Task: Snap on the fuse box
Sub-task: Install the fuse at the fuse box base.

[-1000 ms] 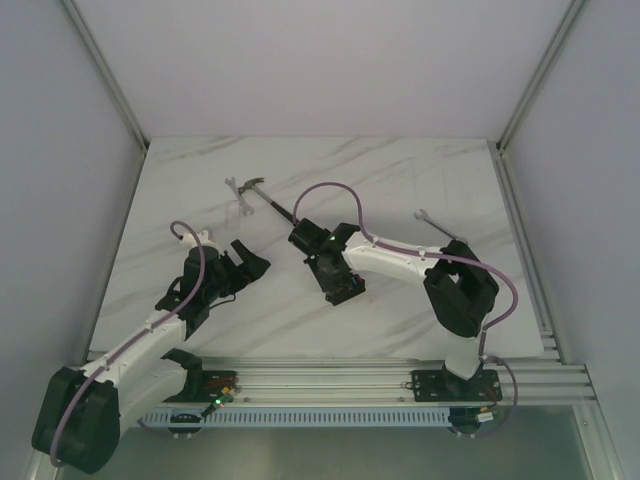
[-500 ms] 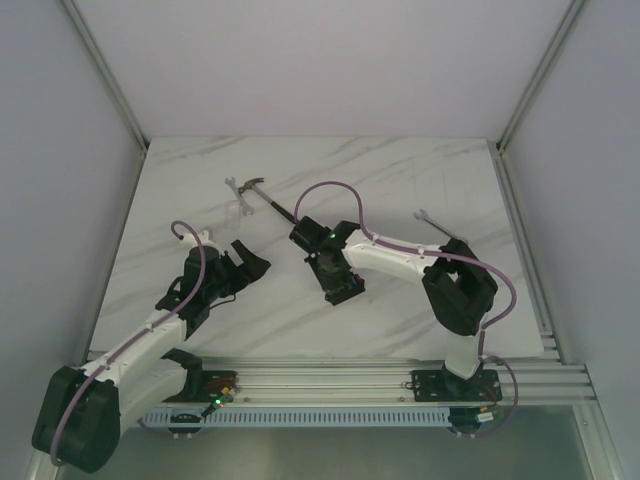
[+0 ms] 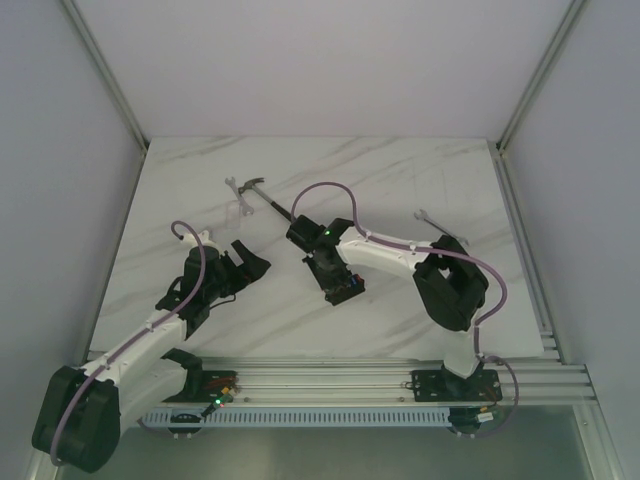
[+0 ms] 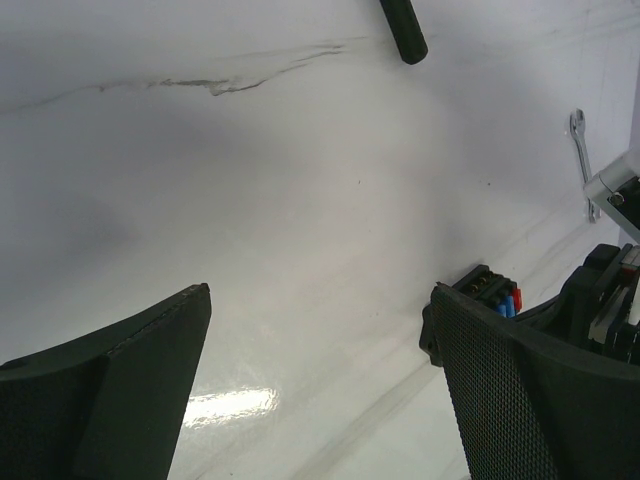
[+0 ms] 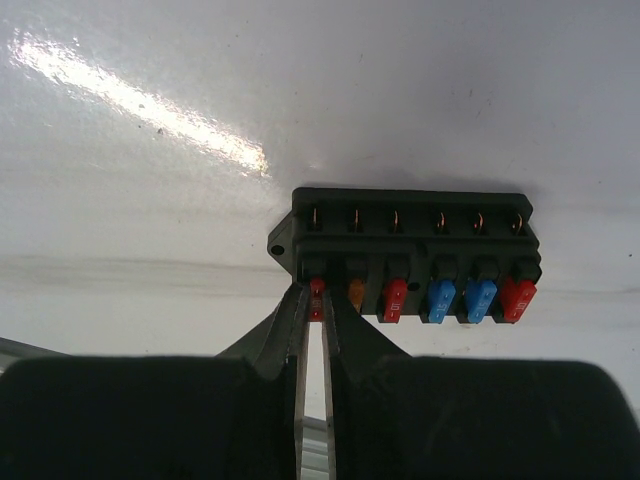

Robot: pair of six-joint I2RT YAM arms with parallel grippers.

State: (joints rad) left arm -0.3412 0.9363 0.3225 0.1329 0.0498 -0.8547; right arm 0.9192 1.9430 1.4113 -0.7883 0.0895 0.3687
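Fuse box (image 5: 410, 250): flat on the table (image 3: 400, 170), near its middle, under the right arm's wrist; in the left wrist view it shows only as a corner (image 4: 490, 290) past the left claw's right finger
Slots: six in a row; in the right wrist view they read, left to right, red, orange, red, blue, blue, red
Right claw (image 5: 316, 300): fingers drawn almost together, pinching the red fuse (image 5: 316, 288) at the leftmost slot; the tips sit right against the box's near edge
Left claw (image 4: 320, 300): spread wide, nothing between the fingers, hovering over bare table well to the left of the box
Other things: hammer (image 3: 262, 192) and a wrench (image 3: 430, 220) lie farther back, apart from the work
Step in hand: by my reading, seating the last fuse; whether it is fully home or only started in its slot I cannot tell
Next move: likely a straight, firm push along the slot's axis until it clicks, fingers kept square so the blades do not bend. The box lies loose, so it may slide away under the push; the left claw could brace its far side
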